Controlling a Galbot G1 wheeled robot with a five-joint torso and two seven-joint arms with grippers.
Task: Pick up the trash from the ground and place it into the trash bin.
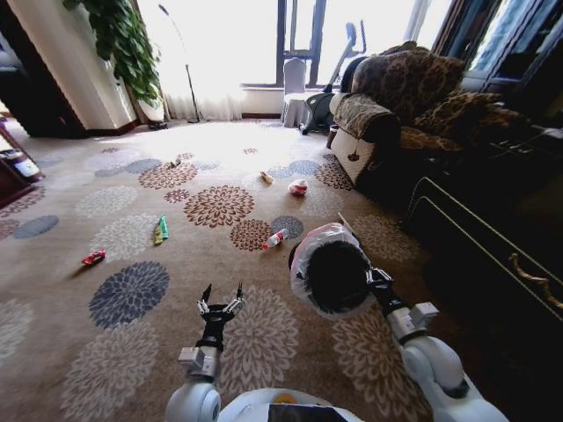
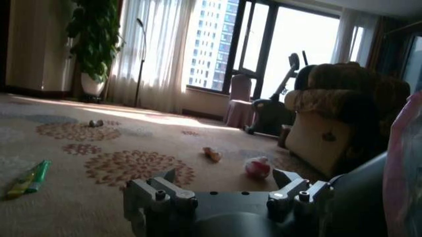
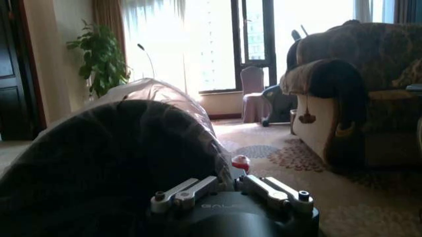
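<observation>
Trash is lying scattered on the carpet (image 1: 53, 290): clear bottle (image 1: 274, 239), green wrapper (image 1: 162, 229), red wrapper (image 1: 93, 258), white-red wad (image 1: 299, 187) | right gripper (image 3: 228, 190) is gripping the trash bin (image 1: 330, 271) at its rim, holding it tilted above the carpet | left gripper (image 1: 221, 301) is hovering empty, jaws spread wide, beside the bin.

Flower-patterned carpet (image 1: 220, 207) across floor. Brown patterned armchair (image 1: 396, 105) at carpet's far right edge, exercise machine (image 1: 321, 105) beside it. Potted plant (image 1: 123, 44) at far left corner.
</observation>
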